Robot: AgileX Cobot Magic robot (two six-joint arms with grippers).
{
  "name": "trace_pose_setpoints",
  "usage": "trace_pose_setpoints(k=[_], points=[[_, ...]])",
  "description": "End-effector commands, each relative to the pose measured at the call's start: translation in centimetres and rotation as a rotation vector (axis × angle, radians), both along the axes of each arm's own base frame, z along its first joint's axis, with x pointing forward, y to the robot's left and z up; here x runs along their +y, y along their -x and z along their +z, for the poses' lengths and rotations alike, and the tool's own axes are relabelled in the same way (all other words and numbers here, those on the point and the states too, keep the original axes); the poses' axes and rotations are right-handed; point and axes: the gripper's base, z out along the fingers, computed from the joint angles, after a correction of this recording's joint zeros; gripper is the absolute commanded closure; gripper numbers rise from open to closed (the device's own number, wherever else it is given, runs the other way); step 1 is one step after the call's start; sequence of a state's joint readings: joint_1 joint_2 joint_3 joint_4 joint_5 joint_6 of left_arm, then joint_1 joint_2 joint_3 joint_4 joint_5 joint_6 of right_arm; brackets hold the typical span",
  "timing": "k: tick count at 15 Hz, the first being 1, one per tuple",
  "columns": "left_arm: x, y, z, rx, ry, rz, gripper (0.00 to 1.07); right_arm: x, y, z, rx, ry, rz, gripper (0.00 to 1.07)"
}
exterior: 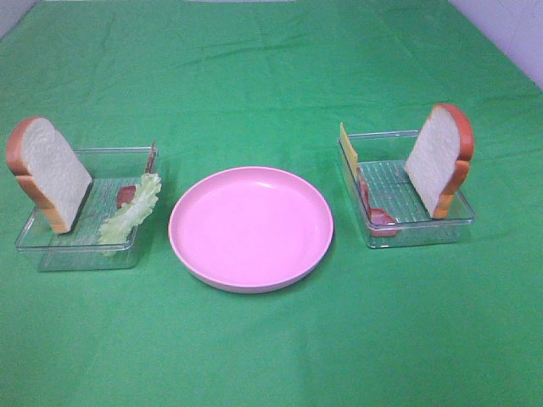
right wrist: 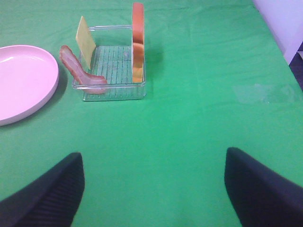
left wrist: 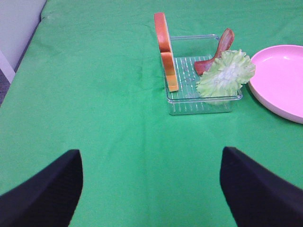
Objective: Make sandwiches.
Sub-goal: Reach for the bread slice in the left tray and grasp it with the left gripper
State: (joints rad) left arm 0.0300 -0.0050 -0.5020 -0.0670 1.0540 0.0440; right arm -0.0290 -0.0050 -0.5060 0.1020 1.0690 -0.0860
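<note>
No sandwich is assembled; the parts stand apart in two trays. In the left clear tray (exterior: 76,254) a bread slice (exterior: 47,174) stands on edge, with pale green lettuce (exterior: 131,210) and a bacon strip (exterior: 125,195) leaning at its right side. In the right clear tray (exterior: 416,236) stand a bread slice (exterior: 439,159), a yellow cheese square (exterior: 348,151) and a bacon strip (exterior: 379,218). My left gripper (left wrist: 151,189) is open and empty, well short of its tray (left wrist: 199,105). My right gripper (right wrist: 154,189) is open and empty, well short of its tray (right wrist: 113,92). Neither gripper shows in the exterior view.
A round pink plate (exterior: 250,227) with nothing on it sits between the two trays on the green cloth. It shows at the edge of the left wrist view (left wrist: 279,80) and of the right wrist view (right wrist: 23,80). The cloth ends at grey floor beyond the table's sides.
</note>
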Motion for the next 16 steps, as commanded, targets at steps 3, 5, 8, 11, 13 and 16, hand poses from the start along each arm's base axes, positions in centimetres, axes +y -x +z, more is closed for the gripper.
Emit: trace_pose_setpoints(k=[3,5,8,11,13,16], points=[[-0.03,0.26,-0.03,-0.026,0.003,0.003,0.3,-0.04,0.08,0.05,-0.019,0.014,-0.001,0.3],[-0.03,0.26,-0.03,-0.026,0.003,0.003,0.3,-0.04,0.08,0.05,-0.019,0.014,-0.001,0.3],[-0.03,0.26,-0.03,-0.026,0.003,0.003,0.3,-0.04,0.08,0.05,-0.019,0.014,-0.001,0.3],[-0.03,0.26,-0.03,-0.026,0.003,0.003,0.3,-0.04,0.08,0.05,-0.019,0.014,-0.001,0.3],[-0.03,0.26,-0.03,-0.026,0.003,0.003,0.3,-0.04,0.08,0.05,-0.019,0.014,-0.001,0.3],[-0.03,0.26,-0.03,-0.026,0.003,0.003,0.3,-0.04,0.08,0.05,-0.019,0.014,-0.001,0.3]])
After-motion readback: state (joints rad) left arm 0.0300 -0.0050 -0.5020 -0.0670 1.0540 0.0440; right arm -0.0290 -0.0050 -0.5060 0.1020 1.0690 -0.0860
